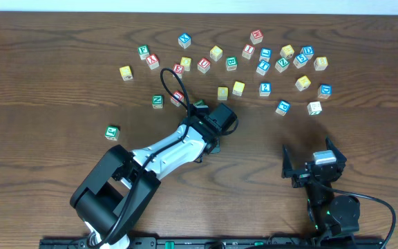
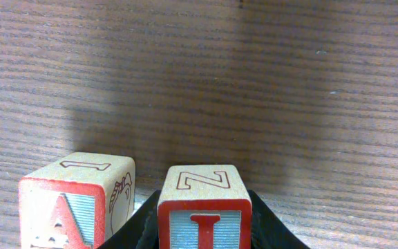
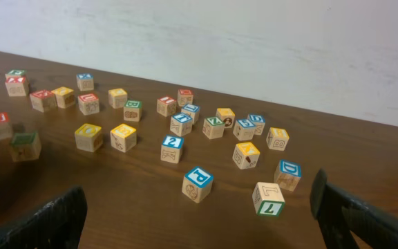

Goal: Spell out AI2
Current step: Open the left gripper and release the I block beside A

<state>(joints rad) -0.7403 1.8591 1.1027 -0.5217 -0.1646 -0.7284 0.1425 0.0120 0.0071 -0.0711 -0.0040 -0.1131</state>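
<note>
In the left wrist view the cube with a red I (image 2: 204, 216) sits between the black jaws of my left gripper (image 2: 204, 236), which is shut on it. The cube with a red A (image 2: 64, 207) stands on the table just to its left, a narrow gap apart. From overhead both cubes are hidden under the left gripper (image 1: 211, 142) at mid-table. The blue 2 cube (image 3: 172, 147) (image 1: 264, 88) stands loose among the scattered cubes. My right gripper (image 1: 311, 160) (image 3: 193, 211) rests open at the front right, holding nothing.
Several other letter cubes (image 1: 254, 59) lie scattered across the back of the table. A blue P cube (image 3: 197, 183) and a green 7 cube (image 3: 268, 198) lie nearest the right gripper. A green cube (image 1: 112, 131) sits alone at the left.
</note>
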